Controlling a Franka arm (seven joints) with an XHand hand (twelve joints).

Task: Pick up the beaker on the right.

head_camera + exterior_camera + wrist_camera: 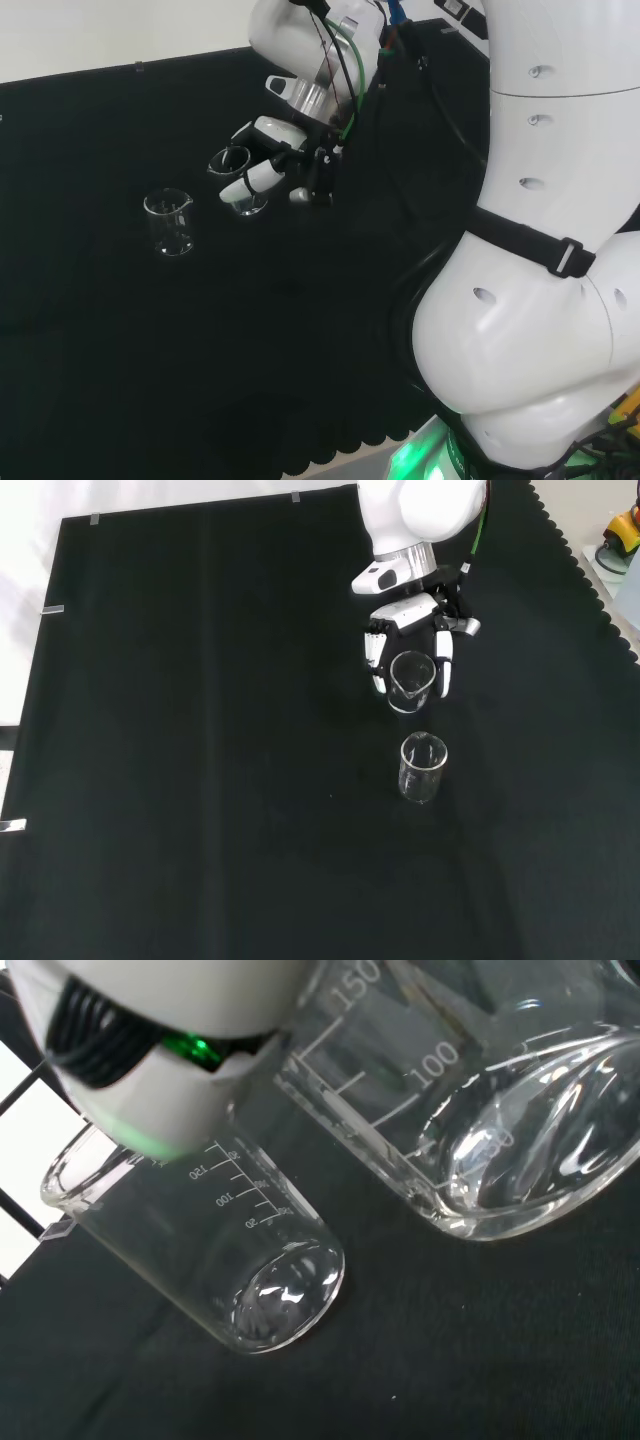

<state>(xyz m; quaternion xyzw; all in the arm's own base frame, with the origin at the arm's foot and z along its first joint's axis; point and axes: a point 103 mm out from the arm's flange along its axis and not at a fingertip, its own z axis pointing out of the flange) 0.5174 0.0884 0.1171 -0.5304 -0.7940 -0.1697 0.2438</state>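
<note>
Of two clear glass beakers, one stands on the black cloth and one is held by the robot. In the head view the right-hand beaker [232,165] sits between the fingers and thumb of the hand [285,150], which curl against its sides. In the front view the same beaker [411,680] shows with fingers [375,665] on its left and the thumb on its right, below the palm of the hand [410,615]. I cannot tell whether its base touches the cloth. From the wrist it is the large beaker [480,1090], to the right of a blurred white part of the hand [160,1050].
The other beaker [170,222] stands upright a short way left in the head view, nearer the camera as the free beaker [423,767] in the front view, and as the smaller beaker [220,1250] from the wrist. The arm's white links [540,250] rise at the right.
</note>
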